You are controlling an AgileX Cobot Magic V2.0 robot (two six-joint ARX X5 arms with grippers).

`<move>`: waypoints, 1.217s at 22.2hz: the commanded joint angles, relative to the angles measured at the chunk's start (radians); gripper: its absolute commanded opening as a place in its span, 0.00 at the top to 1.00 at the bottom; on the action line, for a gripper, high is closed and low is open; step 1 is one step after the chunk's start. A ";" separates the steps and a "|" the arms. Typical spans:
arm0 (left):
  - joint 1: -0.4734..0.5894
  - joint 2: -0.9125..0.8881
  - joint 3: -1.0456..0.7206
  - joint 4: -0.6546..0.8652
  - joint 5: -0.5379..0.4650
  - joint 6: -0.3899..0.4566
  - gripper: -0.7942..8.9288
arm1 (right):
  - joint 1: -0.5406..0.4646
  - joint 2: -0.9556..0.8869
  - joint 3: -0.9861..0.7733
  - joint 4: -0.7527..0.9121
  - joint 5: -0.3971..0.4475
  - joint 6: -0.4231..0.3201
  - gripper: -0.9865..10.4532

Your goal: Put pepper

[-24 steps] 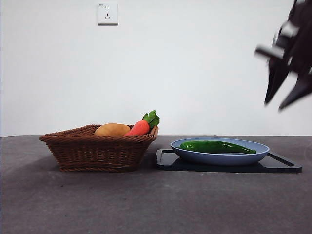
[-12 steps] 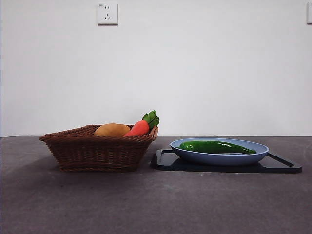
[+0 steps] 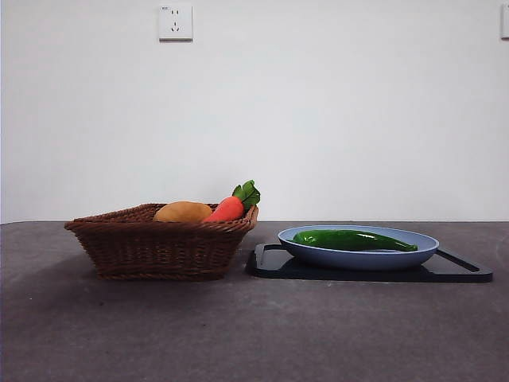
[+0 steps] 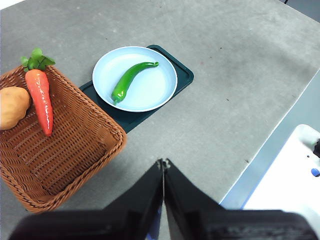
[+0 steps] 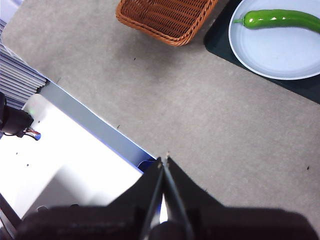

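Pepper: the long green pepper (image 3: 354, 239) lies flat in the blue plate (image 3: 358, 256), with no pincer touching it.
Plate: it sits on a black tray (image 3: 370, 273) on the gray counter (image 3: 254, 334), near the counter's middle and well away from its edges.
Basket: the brown basket (image 3: 163, 247) stands just beside the tray, with a carrot (image 3: 229, 207) and a potato (image 3: 183, 212) in it.
Left pincer: the left pincer (image 4: 163, 165) has its two black jaws pressed together and holds nothing. It hangs high over the counter's edge.
Right pincer: the right pincer (image 5: 164, 161) is also pressed closed and holds nothing. It hangs high over the same edge of the counter.
Which way: the pepper lies well apart from both pincers, out toward the middle of the counter.
Long way: the pepper's long side runs across the plate, tip pointing away from the basket.
Nearer arm: I cannot tell which arm is closer.
Job: it looks done, since the pepper rests in the plate.
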 commanded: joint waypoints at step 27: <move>0.658 -0.545 -0.613 1.017 -0.108 0.223 0.91 | 0.003 0.005 0.018 -0.016 0.003 0.015 0.90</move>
